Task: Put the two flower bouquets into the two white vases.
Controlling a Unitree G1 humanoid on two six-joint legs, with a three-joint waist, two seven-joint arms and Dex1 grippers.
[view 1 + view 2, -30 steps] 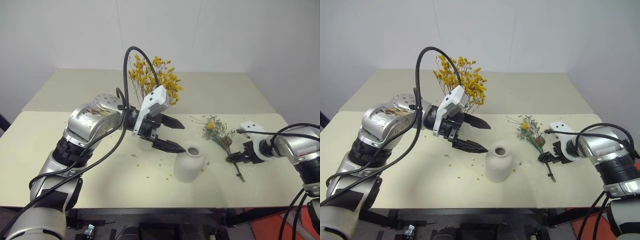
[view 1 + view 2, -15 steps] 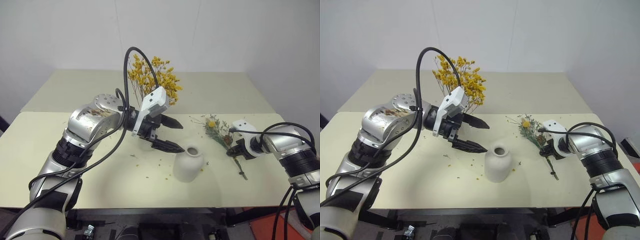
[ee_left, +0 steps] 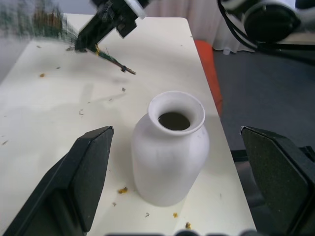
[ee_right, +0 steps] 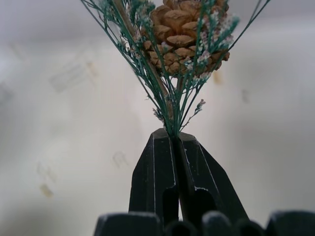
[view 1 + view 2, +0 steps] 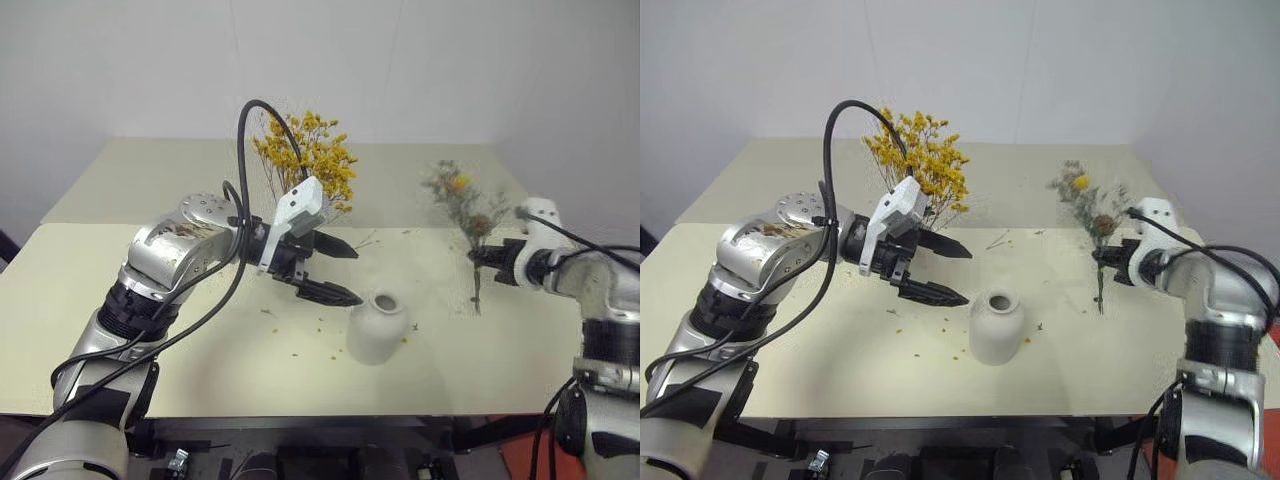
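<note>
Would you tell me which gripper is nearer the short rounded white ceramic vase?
Left. The left gripper hovers open just beside the short rounded white ceramic vase; the right gripper is farther off, holding the grey-green sprig bouquet.

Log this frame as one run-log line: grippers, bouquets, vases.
right gripper: shut on grey-green bouquet, held upright above table | left gripper: open beside short vase | yellow bouquet: standing behind left gripper

arms were silver metal shells with black joints; white wrist housings; loose black cables looped along both; left gripper (image 5: 335, 270) and right gripper (image 5: 483, 256) had tapered black fingers.
</note>
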